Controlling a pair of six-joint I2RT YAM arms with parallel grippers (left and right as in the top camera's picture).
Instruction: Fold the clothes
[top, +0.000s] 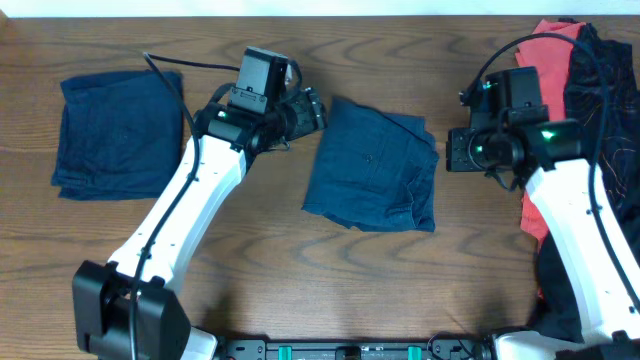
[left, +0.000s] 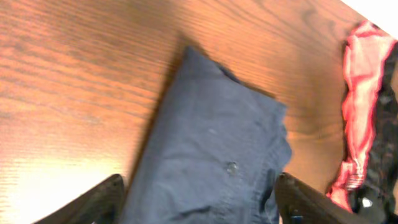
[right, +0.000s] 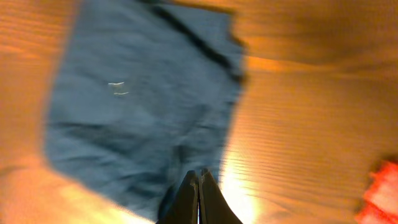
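The folded blue garment (top: 372, 165) is found lying flat at the centre of the table (top: 300, 280), with its left and near edges fairly straight and its right edge rumpled and layered. Bare wood is seen on all four sides of it, widest toward the near edge. The left gripper (top: 318, 108) is positioned just beside the garment's far left corner, its fingers spread wide and released, with nothing held. The right gripper (right: 199, 183) is placed just right of the garment's right edge, its fingers clenched together with nothing seen between them, though that view is blurred. A second folded blue garment (top: 120, 135) is noted at the far left, well apart. A heap of red and black clothing (top: 585, 90) is recorded at the right edge, partly covered by the right arm (top: 580, 220).
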